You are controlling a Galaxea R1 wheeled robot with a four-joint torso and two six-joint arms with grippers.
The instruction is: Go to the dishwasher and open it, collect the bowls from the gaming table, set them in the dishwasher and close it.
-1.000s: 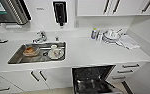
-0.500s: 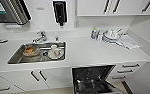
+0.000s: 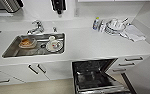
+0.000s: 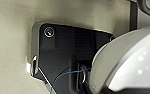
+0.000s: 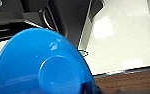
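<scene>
The head camera looks steeply down on the counter point(image 3: 91, 47) and open dishwasher point(image 3: 96, 75); both wrist cameras sit close behind bowls.

One blue bowl point(image 5: 41, 67), one white bowl point(image 4: 126, 62) — one open dishwasher point(image 3: 98, 77).

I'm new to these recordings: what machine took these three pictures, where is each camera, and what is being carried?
A wheeled robot with two arms took them. The head camera, high up, looks down on a white kitchen counter with a steel sink holding dishes, stacked crockery near the wall, and the open dishwasher with dark racks below. The other two cameras sit on the wrists. A glossy white bowl looms large at the left wrist, a glossy blue bowl at the right. Each seems carried, though the end effectors' grip is hidden.
</scene>
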